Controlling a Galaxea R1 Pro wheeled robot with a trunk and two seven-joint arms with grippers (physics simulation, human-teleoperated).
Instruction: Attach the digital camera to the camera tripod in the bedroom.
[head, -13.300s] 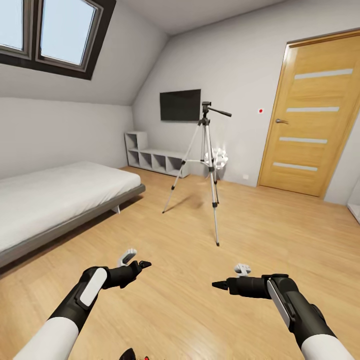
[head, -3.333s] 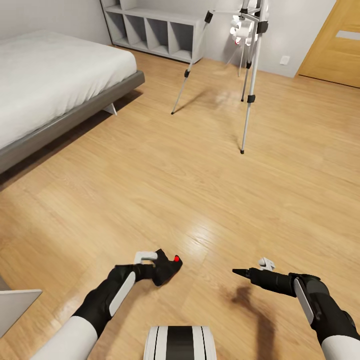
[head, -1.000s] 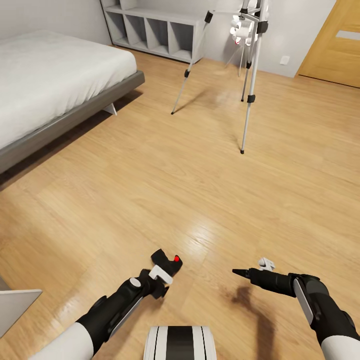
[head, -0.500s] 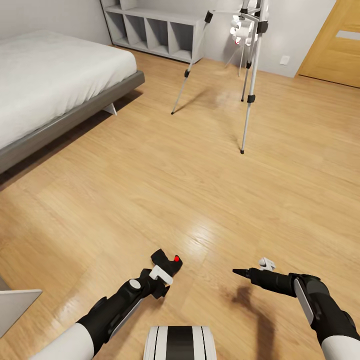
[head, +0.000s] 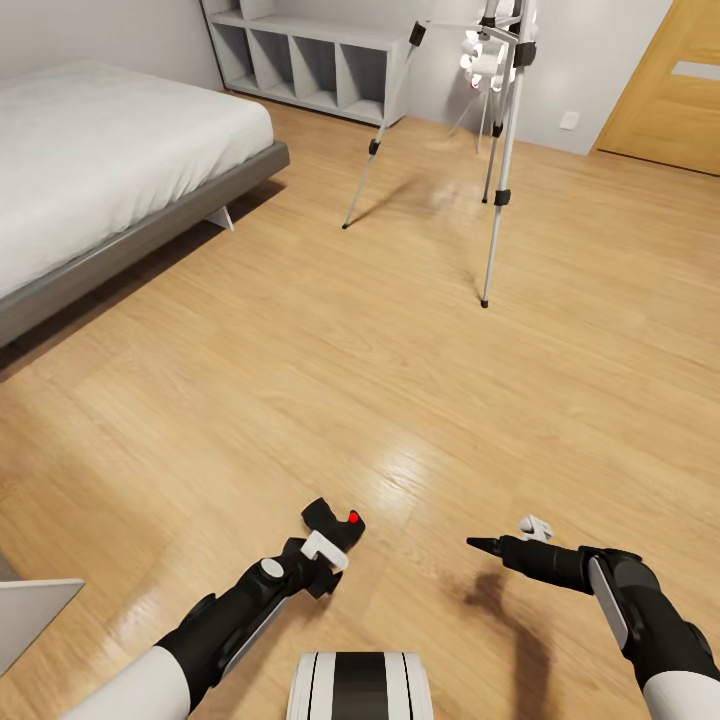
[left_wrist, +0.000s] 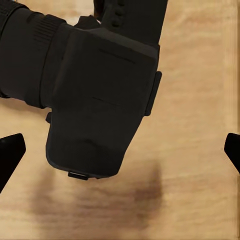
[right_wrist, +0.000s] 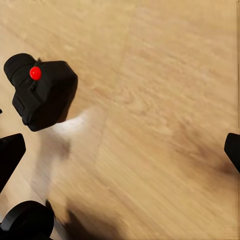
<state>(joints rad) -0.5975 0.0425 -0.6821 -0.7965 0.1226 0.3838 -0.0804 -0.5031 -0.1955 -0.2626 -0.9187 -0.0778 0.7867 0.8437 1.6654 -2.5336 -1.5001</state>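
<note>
Since a second ago, almost no change: left gripper (head: 322, 556) still at the digital camera (head: 334, 527), low above the floor (head: 300, 380). Fingers wide apart in the left wrist view, so apparently released, not clamped. Right gripper (head: 480, 545) idle beside the camera, open. Grasping step in hand; next, likely closing on the body, lifting, then driving toward the camera tripod (head: 500, 150), well beyond the camera. Bed (head: 100, 170) left of the tripod, off the path.
</note>
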